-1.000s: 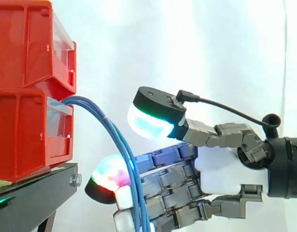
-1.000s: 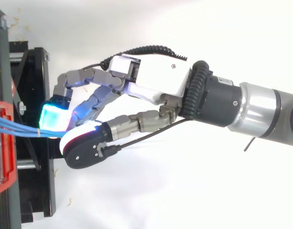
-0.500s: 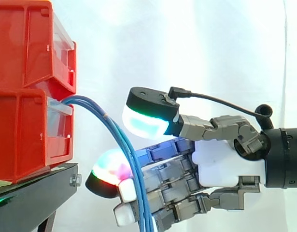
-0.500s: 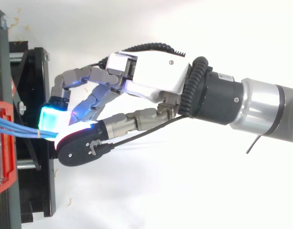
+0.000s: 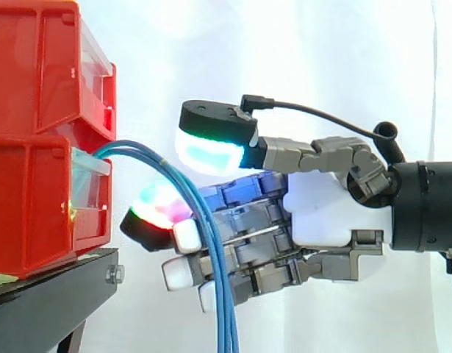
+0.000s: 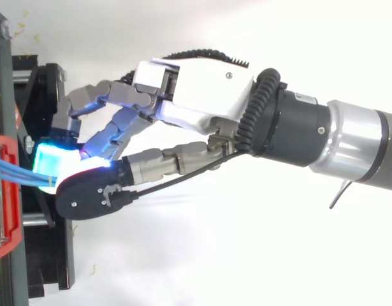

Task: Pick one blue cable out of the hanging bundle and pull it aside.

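Past the fingertips stand two red bins, one stacked on the other, on a black stand that sits lower than the fingers. A white curtain hangs behind everything. The lower bin has a clear front panel, level with the thumb pad and close ahead of it. From above, the stand's frame lies directly under the fingertips, so there is little free room between the hand and the bins.

The blue cables are thin and smooth and run close together as one bundle. They leave the top of the clear panel, arch over toward the hand, and drop across the camera side of the fingers, just behind the pads. They then hang straight down below the lowest finger. From above, the bundle runs in between the cyan-lit fingertip and the thumb.

The fingers reach out toward the bins, bent at their joints, spread one above another. The thumb is raised over them with a gap between, just above the arch of the bundle. The hand is open and nothing is pinched.
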Available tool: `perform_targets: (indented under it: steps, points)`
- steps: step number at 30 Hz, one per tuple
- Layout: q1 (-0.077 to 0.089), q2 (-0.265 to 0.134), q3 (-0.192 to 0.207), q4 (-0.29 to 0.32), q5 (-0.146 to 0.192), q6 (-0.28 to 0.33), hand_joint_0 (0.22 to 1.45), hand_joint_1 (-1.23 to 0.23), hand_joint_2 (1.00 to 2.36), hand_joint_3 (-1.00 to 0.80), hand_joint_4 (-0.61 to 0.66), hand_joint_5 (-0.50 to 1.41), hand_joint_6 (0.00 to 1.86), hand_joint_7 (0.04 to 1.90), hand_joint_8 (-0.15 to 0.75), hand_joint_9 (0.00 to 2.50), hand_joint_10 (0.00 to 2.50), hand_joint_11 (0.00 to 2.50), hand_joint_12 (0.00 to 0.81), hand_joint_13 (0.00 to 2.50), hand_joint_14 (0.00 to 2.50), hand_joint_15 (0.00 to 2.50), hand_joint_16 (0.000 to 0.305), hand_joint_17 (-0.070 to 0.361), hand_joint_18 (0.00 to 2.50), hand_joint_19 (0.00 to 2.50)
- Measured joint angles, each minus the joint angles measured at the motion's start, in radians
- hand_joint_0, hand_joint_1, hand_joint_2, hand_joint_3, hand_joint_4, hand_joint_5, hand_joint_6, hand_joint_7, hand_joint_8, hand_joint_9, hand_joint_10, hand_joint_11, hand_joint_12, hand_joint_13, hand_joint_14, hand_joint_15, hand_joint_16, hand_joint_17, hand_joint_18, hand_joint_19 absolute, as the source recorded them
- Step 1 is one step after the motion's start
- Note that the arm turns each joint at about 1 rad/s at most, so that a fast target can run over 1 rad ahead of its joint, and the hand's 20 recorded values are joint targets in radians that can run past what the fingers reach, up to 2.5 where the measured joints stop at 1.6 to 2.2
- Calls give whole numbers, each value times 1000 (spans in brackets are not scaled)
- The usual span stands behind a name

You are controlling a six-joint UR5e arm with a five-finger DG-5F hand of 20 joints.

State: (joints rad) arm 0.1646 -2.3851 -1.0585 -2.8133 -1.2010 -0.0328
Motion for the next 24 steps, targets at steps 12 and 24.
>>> perform_targets:
  steps: [12, 24]
  points:
    - [3, 13, 1, -2, 1, -10, 526, -734, 1000, -500, 240, -180, 878, 927, 314, 879, 13, 694, 330, 841, 18, 590, 48, 107, 811, 626]
    - [7, 11, -4, 3, 7, -10, 543, -736, 1003, -458, 219, -165, 833, 989, 311, 882, 16, 689, 328, 841, 18, 605, 47, 105, 801, 641]
